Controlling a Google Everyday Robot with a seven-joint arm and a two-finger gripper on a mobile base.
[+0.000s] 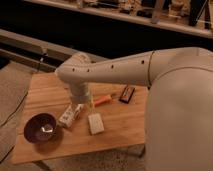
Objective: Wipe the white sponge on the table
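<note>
Jaws near white sponge [95, 123] — bowl [32, 131] apart

Pretty dim room, with warm light falling mostly on the light-brown wooden table [44, 90]. The floor [11, 82] around it is a grey, speckled surface, and a thin dark cable [16, 111] trails across it on the left. Behind the table a long grey ledge [30, 41] runs at a diagonal, then there's a dark band, then a pale shelf [125, 16] up top with clutter too blurry to name. The gripper [81, 106] hovers over the table's middle.
</note>
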